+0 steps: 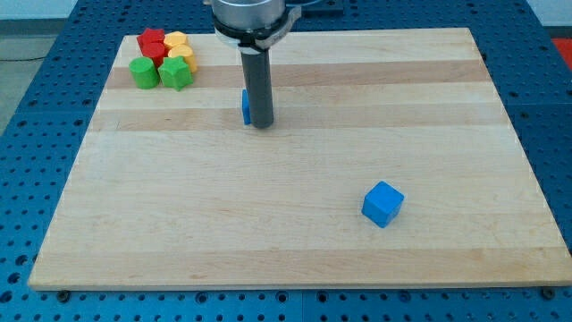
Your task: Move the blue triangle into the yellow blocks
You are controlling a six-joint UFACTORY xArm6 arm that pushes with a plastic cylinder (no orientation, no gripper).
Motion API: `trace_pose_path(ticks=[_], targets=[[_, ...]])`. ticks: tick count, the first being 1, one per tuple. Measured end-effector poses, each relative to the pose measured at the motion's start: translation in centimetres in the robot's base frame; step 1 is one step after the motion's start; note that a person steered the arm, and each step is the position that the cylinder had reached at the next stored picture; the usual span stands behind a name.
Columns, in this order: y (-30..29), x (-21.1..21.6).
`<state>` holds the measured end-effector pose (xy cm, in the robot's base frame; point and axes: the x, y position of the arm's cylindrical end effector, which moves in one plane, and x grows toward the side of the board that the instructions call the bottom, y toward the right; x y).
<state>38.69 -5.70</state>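
Observation:
A blue block [244, 105], its shape mostly hidden behind my rod, lies at the upper middle of the wooden board [295, 250]. My tip [260, 124] stands right against this block's right side. Two yellow blocks [180, 46] sit in a cluster at the board's top left corner, well to the left of and above my tip. A blue cube [382, 204] lies at the lower right of the board, far from my tip.
The cluster at the top left also holds two red blocks [152, 42] and two green blocks [144, 72], [176, 74], touching the yellow ones. A blue perforated table [36, 134] surrounds the board.

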Motion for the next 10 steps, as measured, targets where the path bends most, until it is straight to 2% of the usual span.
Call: trace_pose_path(ticks=[3,7,8,9,10], targets=[[-4.9,-5.1],[-4.5,-9.2],[-2.6,-9.3],[-2.2,-11.1],[-4.2,-12.9]])
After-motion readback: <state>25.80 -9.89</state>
